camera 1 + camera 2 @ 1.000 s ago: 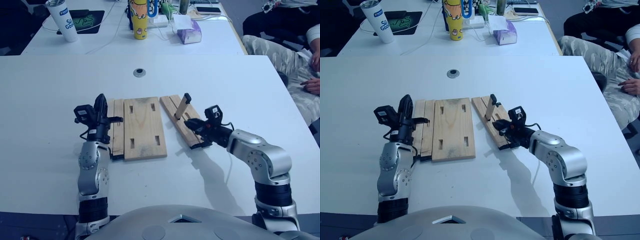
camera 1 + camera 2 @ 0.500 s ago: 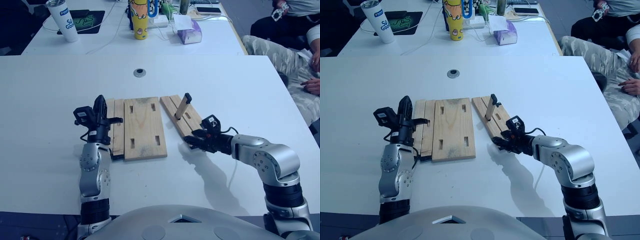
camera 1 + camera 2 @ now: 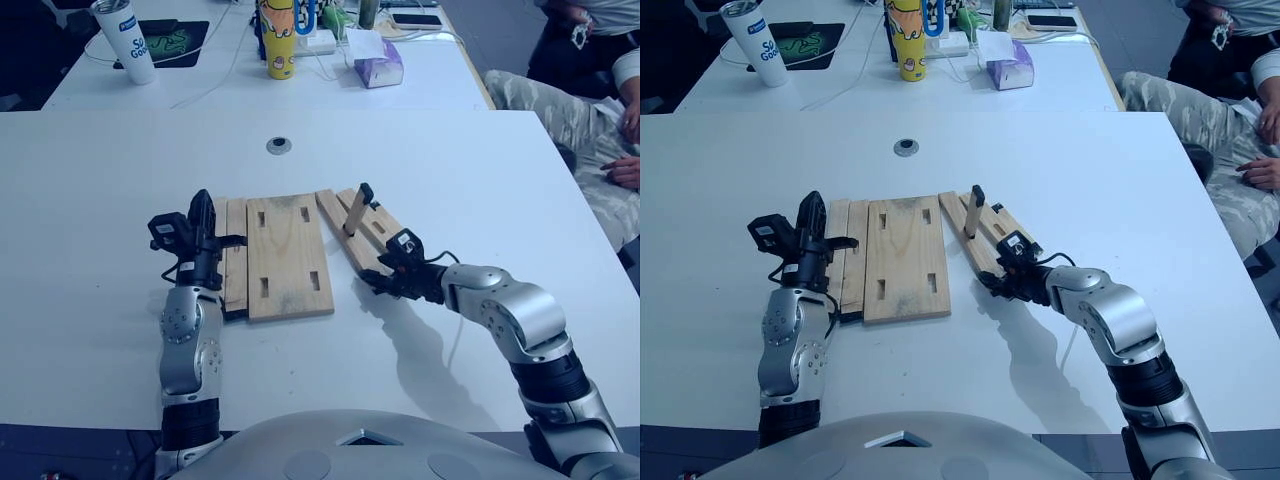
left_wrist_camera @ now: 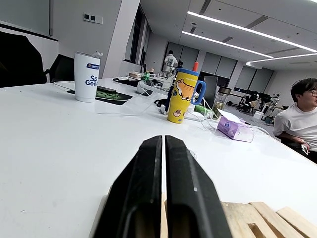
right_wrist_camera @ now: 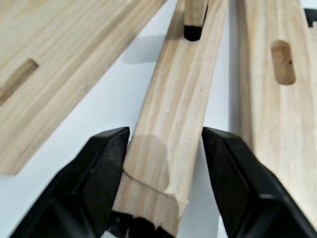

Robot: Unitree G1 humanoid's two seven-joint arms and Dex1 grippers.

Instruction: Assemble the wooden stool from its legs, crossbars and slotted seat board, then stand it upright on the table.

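Table: white, parts lying flat
Right gripper: fingers spread, astride leg plank's near end
Left gripper: pressed together, empty; seat board between both grippers
Advice: centre plank between fingers, then close squarely

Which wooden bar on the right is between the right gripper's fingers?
The bar nearer the seat board, with the dark-tipped peg standing on it; the right gripper straddles its end. The bar with the oval hole lies outside.

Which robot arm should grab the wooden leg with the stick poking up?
Right. The right gripper, open, straddles the near end of that leg; the left gripper is shut by the other planks.
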